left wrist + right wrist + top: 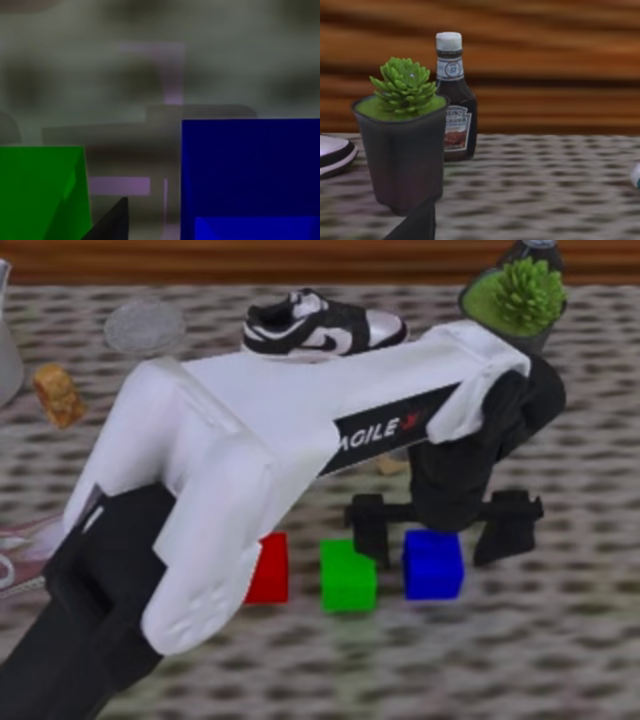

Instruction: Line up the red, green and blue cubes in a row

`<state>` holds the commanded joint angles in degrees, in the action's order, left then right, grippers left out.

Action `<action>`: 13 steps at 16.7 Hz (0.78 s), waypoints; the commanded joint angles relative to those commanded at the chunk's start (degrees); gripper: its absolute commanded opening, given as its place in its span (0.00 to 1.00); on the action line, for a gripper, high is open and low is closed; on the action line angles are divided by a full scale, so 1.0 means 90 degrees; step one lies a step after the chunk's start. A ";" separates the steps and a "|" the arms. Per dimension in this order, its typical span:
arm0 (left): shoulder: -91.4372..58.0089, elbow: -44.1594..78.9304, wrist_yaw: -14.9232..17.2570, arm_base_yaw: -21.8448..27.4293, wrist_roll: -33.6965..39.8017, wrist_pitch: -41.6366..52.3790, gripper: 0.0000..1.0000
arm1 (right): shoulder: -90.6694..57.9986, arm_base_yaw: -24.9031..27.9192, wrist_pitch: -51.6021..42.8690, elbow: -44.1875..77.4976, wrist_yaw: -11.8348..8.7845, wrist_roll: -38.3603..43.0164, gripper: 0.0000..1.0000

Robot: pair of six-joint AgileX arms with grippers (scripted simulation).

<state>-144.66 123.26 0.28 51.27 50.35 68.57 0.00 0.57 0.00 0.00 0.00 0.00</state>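
The red cube (270,570), green cube (347,575) and blue cube (432,563) sit side by side on the woven mat, red leftmost and partly under my left arm. My left gripper (438,532) is open and straddles the blue cube, with a gap on each side. The left wrist view shows the green cube (40,190), the blue cube (250,170) and one dark finger (112,222) between them. My right arm is outside the top view. A dark part of the right gripper (422,222) shows in its wrist view, holding nothing I can see.
A black-and-white shoe (325,325) lies at the back. A potted succulent (520,295) stands at the back right with a sauce bottle (452,100) behind it. A yellow-brown block (58,392) and a clear round lid (145,325) are at the back left.
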 joint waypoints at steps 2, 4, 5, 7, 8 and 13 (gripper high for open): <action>0.0000 0.0000 0.0000 0.0000 0.0000 0.0000 1.00 | 0.0000 0.0000 0.0000 0.0000 0.0000 0.0000 1.00; 0.0000 0.0000 0.0000 0.0000 0.0000 0.0000 1.00 | 0.0000 0.0000 0.0000 0.0000 0.0000 0.0000 1.00; 0.0000 0.0002 0.0000 -0.0010 0.0000 0.0001 1.00 | 0.0000 0.0000 0.0000 0.0000 0.0000 0.0000 1.00; -0.0018 0.0111 -0.0001 -0.0001 -0.0004 0.0111 1.00 | 0.0000 0.0000 0.0000 0.0000 0.0000 0.0000 1.00; -0.0028 0.0268 -0.0001 -0.0006 -0.0002 0.0267 1.00 | 0.0000 0.0000 0.0000 0.0000 0.0000 0.0000 1.00; -0.0042 0.1536 0.0002 -0.0096 0.0018 0.1520 1.00 | 0.0000 0.0000 0.0000 0.0000 0.0000 0.0000 1.00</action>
<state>-145.03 137.08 0.29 50.40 50.51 82.26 0.00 0.57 0.00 0.00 0.00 0.00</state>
